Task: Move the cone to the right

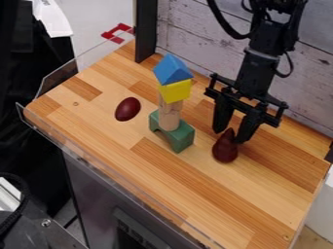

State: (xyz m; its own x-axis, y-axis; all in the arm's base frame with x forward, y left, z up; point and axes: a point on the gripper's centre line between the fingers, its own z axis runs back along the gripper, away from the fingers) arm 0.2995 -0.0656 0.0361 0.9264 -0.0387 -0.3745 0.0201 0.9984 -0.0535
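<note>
Hanging over the right half of the wooden tabletop (224,202), the black 2-finger gripper (230,136) had its fingers spread partway, the tip of the dark red cone (226,149) between them; whether either finger touched it, I could not tell. The cone sat tip up on the wood, to the right of a block tower. That tower had a green arch block (182,139) at its base, tan wood (170,116) above, then 1 yellow block (175,91) and 1 blue triangular prism (172,69) on top. Left of it lay 1 dark red egg (127,109).
</note>
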